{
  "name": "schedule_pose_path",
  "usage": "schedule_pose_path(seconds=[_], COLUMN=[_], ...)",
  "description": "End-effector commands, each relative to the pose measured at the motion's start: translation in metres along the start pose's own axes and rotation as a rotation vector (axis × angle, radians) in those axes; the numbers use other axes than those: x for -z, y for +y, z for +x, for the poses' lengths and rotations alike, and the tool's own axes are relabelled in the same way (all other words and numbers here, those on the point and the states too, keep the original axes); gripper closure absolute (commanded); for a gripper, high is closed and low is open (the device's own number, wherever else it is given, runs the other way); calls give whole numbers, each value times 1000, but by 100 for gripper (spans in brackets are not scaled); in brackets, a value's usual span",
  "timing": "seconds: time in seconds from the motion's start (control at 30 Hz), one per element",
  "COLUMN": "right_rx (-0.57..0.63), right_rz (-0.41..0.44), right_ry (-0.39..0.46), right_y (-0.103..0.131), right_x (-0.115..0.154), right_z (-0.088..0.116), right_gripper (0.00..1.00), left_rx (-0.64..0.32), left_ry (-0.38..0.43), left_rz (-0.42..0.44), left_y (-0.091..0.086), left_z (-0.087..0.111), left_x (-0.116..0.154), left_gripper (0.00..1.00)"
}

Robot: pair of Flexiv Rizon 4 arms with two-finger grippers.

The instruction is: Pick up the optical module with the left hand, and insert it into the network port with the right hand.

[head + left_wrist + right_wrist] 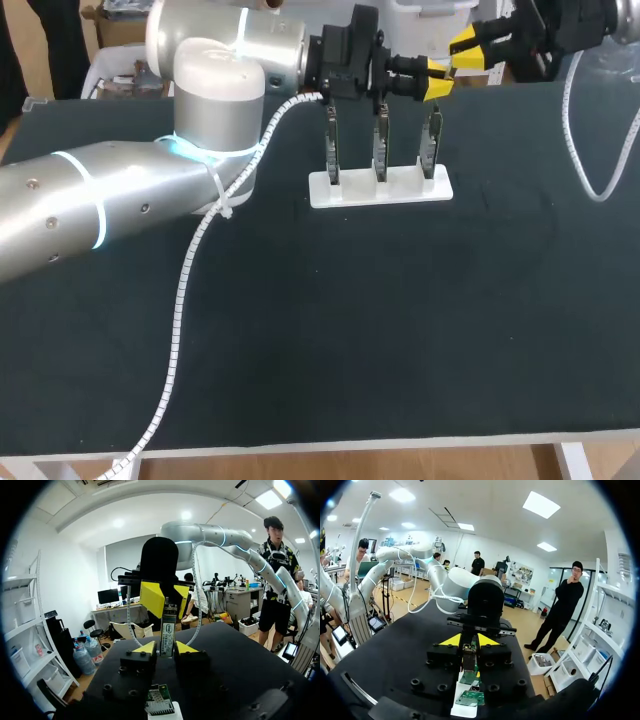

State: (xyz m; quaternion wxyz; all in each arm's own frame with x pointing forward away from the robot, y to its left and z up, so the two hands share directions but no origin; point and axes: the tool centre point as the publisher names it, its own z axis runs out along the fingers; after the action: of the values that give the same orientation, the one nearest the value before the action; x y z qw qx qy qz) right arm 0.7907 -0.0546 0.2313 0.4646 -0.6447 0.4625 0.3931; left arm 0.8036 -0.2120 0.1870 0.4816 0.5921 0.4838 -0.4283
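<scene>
The optical module (168, 630), a slim silver bar with a label, stands between my two grippers above the far side of the table. My right gripper (468, 45) is shut on its far end, its yellow fingers (152, 599) pressing from both sides. My left gripper (165, 647) stands slightly open around the near end, with a thin gap showing beside one tip. In the right wrist view the module (468, 655) sits between my right gripper's (469, 640) tips. Below them a white holder (380, 188) carries three upright port boards (380, 140).
A white coiled cable (600, 150) hangs from the right arm over the table's right side. Another coiled cable (190, 270) trails from my left arm down to the front edge. The holder sits mid-table toward the back.
</scene>
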Motion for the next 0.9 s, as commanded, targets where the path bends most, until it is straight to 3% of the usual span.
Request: schedule_pose_path(seconds=[0.03,0.67,0.9], right_rx=[1,1,1], right_rz=[2,2,2], right_ry=[1,1,1], right_y=[1,1,1], right_x=[0,0,0], right_z=[0,0,0], right_gripper=[100,100,100], left_rx=[0,0,-3], left_ry=[1,1,45], left_rz=[0,0,11], left_y=[0,0,10], left_z=[0,0,-6], left_x=[0,0,6], left_gripper=[0,0,0])
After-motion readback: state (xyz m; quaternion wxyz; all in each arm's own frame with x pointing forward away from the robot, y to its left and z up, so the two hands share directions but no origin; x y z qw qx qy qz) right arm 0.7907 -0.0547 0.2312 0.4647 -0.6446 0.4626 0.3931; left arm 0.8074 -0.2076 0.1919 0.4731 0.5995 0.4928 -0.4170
